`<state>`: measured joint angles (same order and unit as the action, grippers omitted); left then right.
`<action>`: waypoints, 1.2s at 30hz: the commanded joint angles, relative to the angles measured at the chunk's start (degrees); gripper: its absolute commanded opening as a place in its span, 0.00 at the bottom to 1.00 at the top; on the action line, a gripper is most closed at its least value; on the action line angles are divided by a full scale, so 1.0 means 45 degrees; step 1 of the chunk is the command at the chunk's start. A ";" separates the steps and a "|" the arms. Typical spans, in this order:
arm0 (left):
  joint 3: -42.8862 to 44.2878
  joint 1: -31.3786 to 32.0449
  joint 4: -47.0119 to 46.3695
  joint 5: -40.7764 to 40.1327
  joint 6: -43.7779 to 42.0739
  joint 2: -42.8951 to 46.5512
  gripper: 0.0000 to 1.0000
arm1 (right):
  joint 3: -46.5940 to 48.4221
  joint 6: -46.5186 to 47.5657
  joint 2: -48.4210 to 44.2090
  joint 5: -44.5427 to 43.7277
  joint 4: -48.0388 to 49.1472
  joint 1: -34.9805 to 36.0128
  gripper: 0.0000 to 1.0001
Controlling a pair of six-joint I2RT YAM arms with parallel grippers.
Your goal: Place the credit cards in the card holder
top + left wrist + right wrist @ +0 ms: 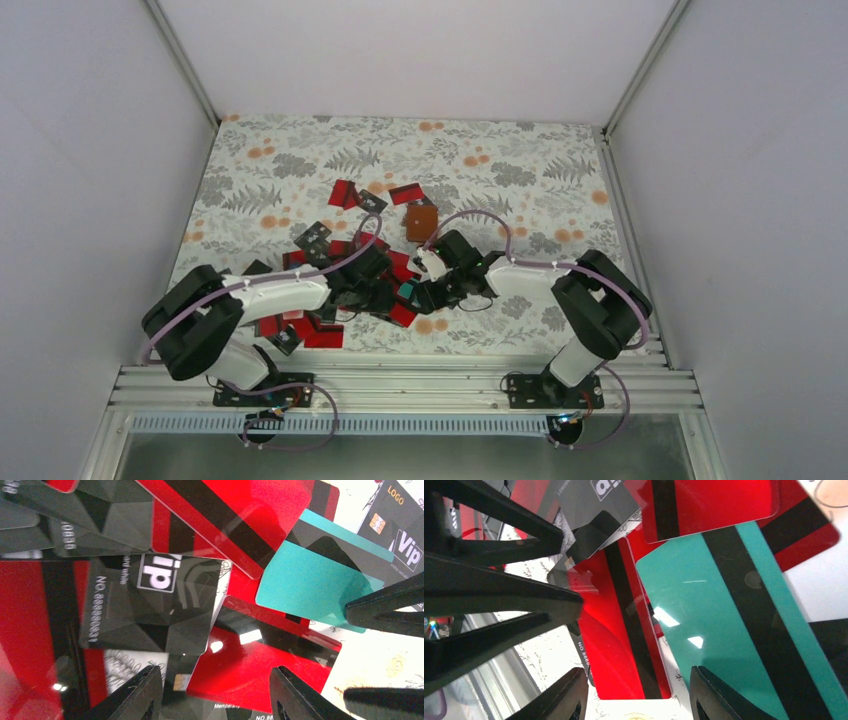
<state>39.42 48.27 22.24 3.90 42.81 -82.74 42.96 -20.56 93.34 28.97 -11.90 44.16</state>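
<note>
Many credit cards (330, 285), mostly red and black, lie heaped on the front left part of the table. The brown card holder (421, 222) lies closed just behind the heap, apart from both grippers. My left gripper (388, 292) is open and hovers low over a red card (250, 665), with a black card (150, 605) and a teal card (310, 575) beside it. My right gripper (424, 293) is open, facing the left one, low over a red card (624, 630) and the teal card (734, 620). Neither holds anything.
The floral cloth (520, 170) covers the table between white side walls. A few red cards (405, 193) lie behind the heap. The right gripper's fingers (385, 610) show in the left wrist view, and the left gripper's fingers (499, 595) crowd the right wrist view.
</note>
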 commanded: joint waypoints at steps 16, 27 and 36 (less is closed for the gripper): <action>-0.0552 0.1730 -0.2020 0.1528 0.0068 -0.1247 0.50 | -0.2105 -0.0178 -0.0015 0.2918 0.0144 0.0156 0.51; -0.0307 0.2126 -0.1306 0.1371 0.0244 -0.0753 0.49 | -0.2702 -0.0580 -0.1585 0.2465 -0.0831 0.0147 0.51; 0.0420 0.2135 -0.0507 0.0454 -0.0188 -0.0091 0.48 | -0.3674 -0.3702 -0.3219 0.2957 -0.1783 0.0267 0.53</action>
<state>39.31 57.56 17.58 7.99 43.00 -84.73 29.47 -28.29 80.62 40.14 -16.69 44.25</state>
